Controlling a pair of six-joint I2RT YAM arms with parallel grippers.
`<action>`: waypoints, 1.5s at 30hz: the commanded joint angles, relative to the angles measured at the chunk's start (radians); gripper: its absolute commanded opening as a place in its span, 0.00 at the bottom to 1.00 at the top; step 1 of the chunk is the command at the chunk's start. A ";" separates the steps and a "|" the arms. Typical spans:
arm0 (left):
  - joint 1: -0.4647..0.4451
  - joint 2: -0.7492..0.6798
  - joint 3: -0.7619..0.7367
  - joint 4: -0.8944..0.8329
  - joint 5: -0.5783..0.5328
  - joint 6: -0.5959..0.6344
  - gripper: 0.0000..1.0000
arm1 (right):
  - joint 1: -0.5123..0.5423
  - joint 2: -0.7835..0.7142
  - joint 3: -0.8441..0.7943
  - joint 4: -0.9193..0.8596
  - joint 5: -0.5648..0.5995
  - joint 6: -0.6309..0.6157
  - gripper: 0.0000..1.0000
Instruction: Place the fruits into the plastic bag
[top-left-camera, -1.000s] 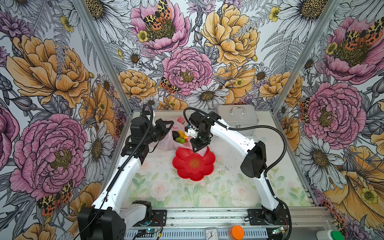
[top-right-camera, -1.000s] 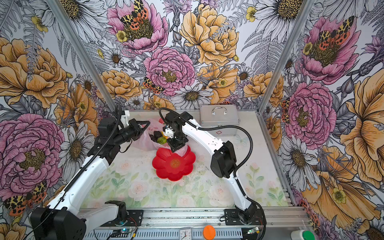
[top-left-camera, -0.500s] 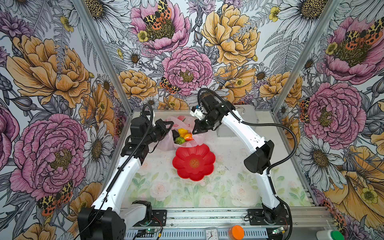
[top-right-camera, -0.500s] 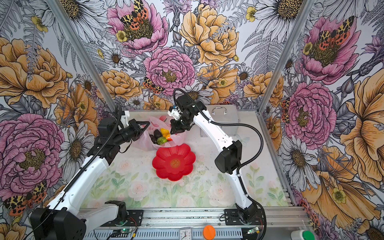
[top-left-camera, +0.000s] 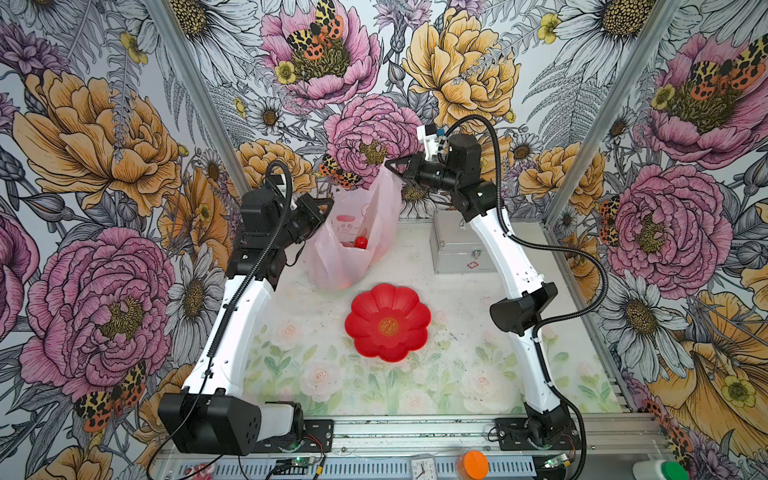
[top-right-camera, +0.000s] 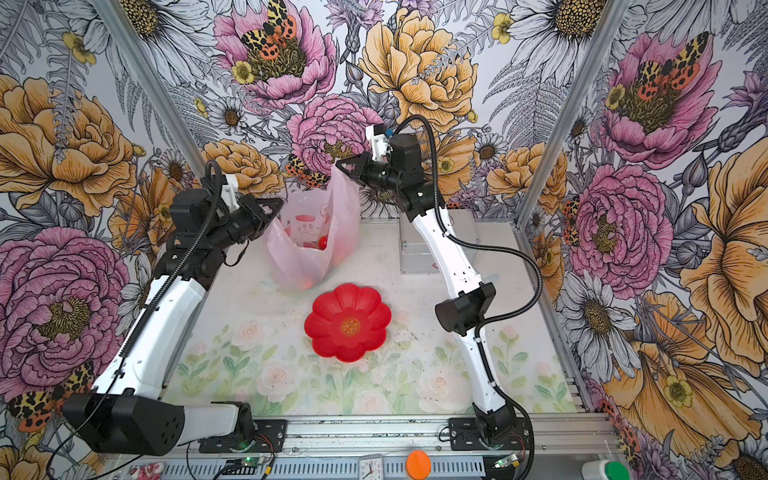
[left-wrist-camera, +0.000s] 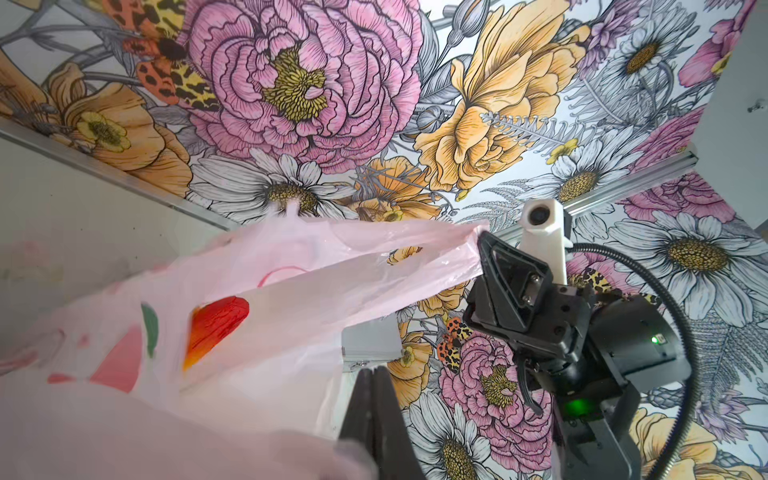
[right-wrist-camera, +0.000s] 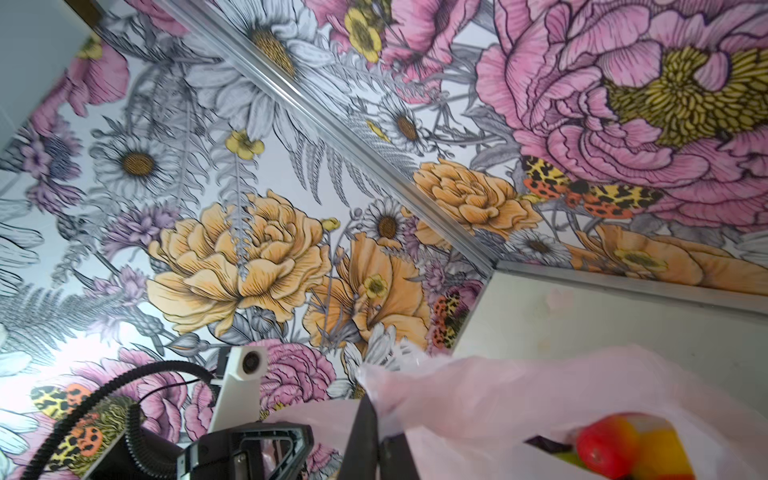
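The pale-pink plastic bag (top-left-camera: 353, 253) (top-right-camera: 305, 259) hangs stretched upright above the back of the table, held by two corners of its mouth. My left gripper (top-left-camera: 329, 203) (top-right-camera: 279, 203) is shut on the plastic bag's left edge, and the film blurs across its closed fingers (left-wrist-camera: 365, 399). Higher up, my right gripper (top-left-camera: 390, 165) (top-right-camera: 338, 164) is shut on the bag's handle (right-wrist-camera: 399, 390). Fruits lie inside the bag: a red one (top-left-camera: 360, 242) (top-right-camera: 322, 241) (right-wrist-camera: 604, 449) beside a yellow one (right-wrist-camera: 660, 446); the others are hidden by the film.
A red flower-shaped plate (top-left-camera: 388, 322) (top-right-camera: 348, 322) lies in front of the bag with nothing on it. A silver metal case (top-left-camera: 459, 249) (top-right-camera: 415, 259) stands at the back right, under my right arm. The floral back wall is close behind both grippers.
My right gripper closed at the bag's mouth, then rose up and back with the handle, pulling the bag taut and upright. The left gripper kept its hold and rose less.
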 joint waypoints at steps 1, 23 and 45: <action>0.008 0.049 0.100 -0.004 -0.003 0.030 0.00 | -0.013 -0.016 0.038 0.187 -0.007 0.097 0.00; -0.079 0.314 0.411 0.047 0.068 -0.041 0.00 | -0.065 -0.229 -0.183 0.177 -0.059 -0.035 0.00; -0.176 0.261 0.132 0.150 0.110 -0.070 0.00 | -0.064 -0.522 -0.878 0.175 0.018 -0.114 0.00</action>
